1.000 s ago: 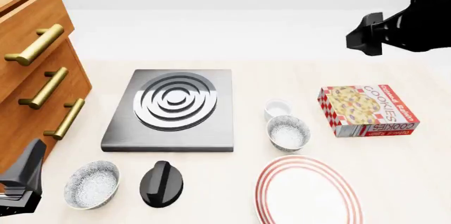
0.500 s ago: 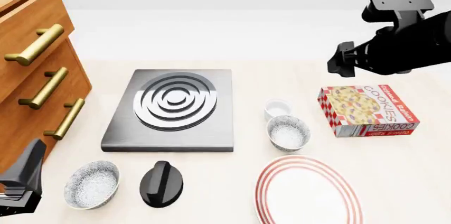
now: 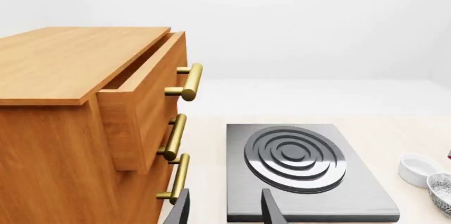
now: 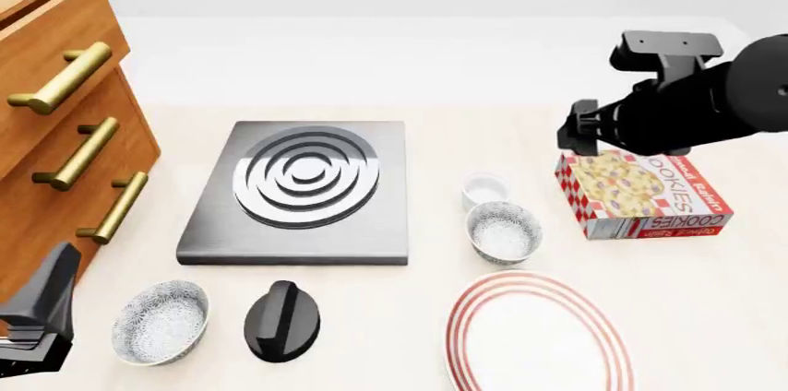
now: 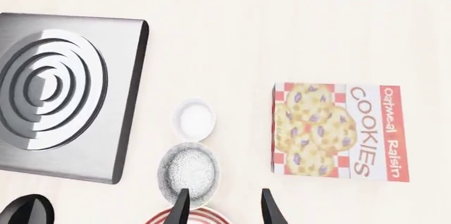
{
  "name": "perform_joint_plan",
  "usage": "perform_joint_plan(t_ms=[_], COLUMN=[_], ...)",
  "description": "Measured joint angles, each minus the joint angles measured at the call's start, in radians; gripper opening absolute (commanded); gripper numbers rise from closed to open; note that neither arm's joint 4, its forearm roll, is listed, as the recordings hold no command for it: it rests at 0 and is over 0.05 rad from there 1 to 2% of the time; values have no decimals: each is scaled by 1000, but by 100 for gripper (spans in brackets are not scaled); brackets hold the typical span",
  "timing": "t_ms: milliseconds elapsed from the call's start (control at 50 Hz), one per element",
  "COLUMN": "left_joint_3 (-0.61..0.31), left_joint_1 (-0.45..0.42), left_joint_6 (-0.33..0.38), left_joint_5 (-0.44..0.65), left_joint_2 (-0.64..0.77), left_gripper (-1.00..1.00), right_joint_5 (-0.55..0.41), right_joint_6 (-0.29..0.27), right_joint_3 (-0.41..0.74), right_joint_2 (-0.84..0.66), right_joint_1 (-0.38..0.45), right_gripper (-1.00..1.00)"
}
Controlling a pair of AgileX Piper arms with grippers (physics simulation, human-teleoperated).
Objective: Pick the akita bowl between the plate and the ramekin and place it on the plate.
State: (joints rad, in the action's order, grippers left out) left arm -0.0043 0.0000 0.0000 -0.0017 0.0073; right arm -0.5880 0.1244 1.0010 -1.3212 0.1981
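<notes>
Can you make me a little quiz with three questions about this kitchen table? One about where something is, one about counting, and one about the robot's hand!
1. What sits between the plate and the ramekin?
A. the cookie box
B. a speckled akita bowl
C. the black knob

2. How many speckled bowls are on the table?
A. one
B. two
C. four

3. What is the right hand doing?
A. holding a bowl
B. holding the cookie box
C. open, holding nothing

Answers:
1. B: the akita bowl lies between the red-ringed plate and the small white ramekin.
2. B: that bowl, plus a second bowl near the drawers.
3. C: in the right wrist view the right hand has its fingers apart with nothing between them, up above the table.
</notes>
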Motion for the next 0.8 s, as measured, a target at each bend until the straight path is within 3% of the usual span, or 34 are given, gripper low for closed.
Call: perform_joint_plan(t_ms=[460, 800], left_joint_3=[0, 0], left_joint_1=[0, 0], left_joint_6=[0, 0], left_joint_5=[0, 0], left_joint_2=[0, 0], left_gripper=[100, 100], right_joint_5=[78, 143], right_joint_6=[62, 76], right_joint_3=[-35, -66], right_joint_2=[-52, -106], right_joint_1=[-8, -21], right_gripper=[100, 100])
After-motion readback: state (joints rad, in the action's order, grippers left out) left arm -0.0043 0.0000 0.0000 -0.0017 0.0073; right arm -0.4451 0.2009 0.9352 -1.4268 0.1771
